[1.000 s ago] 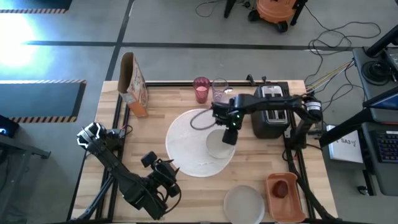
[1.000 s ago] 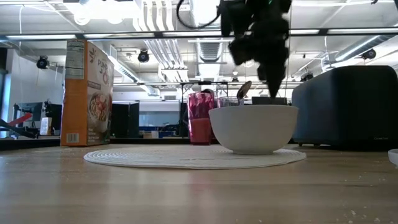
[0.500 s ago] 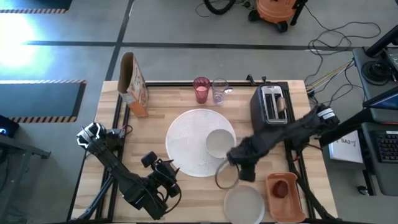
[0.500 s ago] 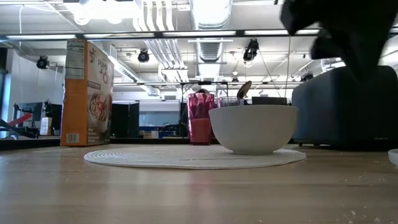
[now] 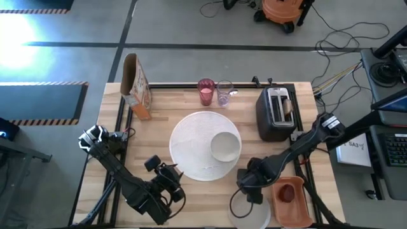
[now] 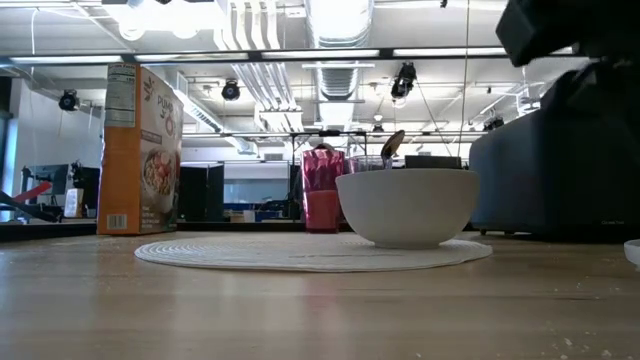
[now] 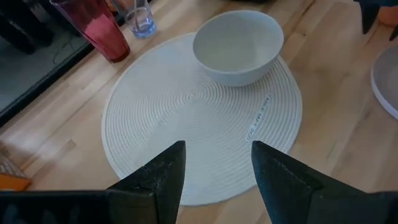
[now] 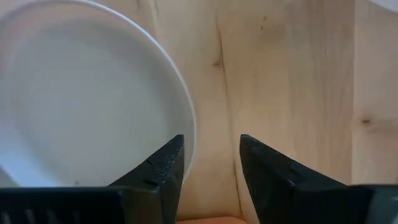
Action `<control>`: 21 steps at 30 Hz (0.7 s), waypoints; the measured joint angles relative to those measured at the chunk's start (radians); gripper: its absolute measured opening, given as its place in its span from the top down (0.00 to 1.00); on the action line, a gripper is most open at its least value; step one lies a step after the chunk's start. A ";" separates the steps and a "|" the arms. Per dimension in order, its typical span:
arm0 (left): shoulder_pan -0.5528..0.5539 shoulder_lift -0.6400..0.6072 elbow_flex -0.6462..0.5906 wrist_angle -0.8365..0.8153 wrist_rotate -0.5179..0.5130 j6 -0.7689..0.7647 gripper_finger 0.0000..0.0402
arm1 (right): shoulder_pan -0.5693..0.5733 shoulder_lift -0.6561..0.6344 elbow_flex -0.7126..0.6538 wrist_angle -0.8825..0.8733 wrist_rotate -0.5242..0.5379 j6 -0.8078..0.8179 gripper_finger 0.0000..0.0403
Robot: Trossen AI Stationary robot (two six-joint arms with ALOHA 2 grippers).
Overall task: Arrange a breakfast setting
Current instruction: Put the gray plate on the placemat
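White bowl [image 5: 225, 145] upright and empty on round mat [image 5: 191, 149], spoon [image 6: 392, 146] standing tilted in clear glass [image 5: 224, 93], red fruit [image 5: 288, 193] in orange tray [image 5: 299, 210], right pincer [image 8: 210, 163] parted over small plate's [image 8: 81, 93] rim, left pincer [image 7: 216, 169] open, empty, near desk [image 5: 165, 114] edge

Ahead of my left fingers [image 7: 165, 180], which are showing dark and matte, the large round white woven mat [image 7: 186, 118] is displaying fine concentric rings and a line of small grey lettering. On it, the plain white ceramic bowl [image 7: 238, 45] is showing no pattern at all. Beyond it, the translucent pink plastic cup [image 7: 93, 28] is glowing deep rose, and the clear purplish glass [image 7: 142, 18] is tinting faintly blue. Just past my right fingers [image 8: 158, 171], equally dark, the small smooth white plate [image 8: 81, 93] is lying unmarked against the pale wooden tabletop [image 8: 280, 74], which is showing brown grain streaks and knots. Farther off, the tall orange cardboard cereal box [image 6: 138, 150] is carrying printed pictures.
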 joint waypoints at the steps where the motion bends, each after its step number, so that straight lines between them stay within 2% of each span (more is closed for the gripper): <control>1: 0.000 0.000 0.000 0.003 0.002 0.000 0.58 | 0.000 0.009 -0.005 0.000 0.000 0.000 0.62; 6: -0.004 0.000 0.000 0.013 0.028 0.000 0.58 | 0.003 0.048 -0.019 0.048 -0.016 -0.011 0.61; 21: -0.007 0.002 0.000 0.019 0.044 0.003 0.58 | 0.016 0.066 -0.082 0.186 -0.047 0.000 0.67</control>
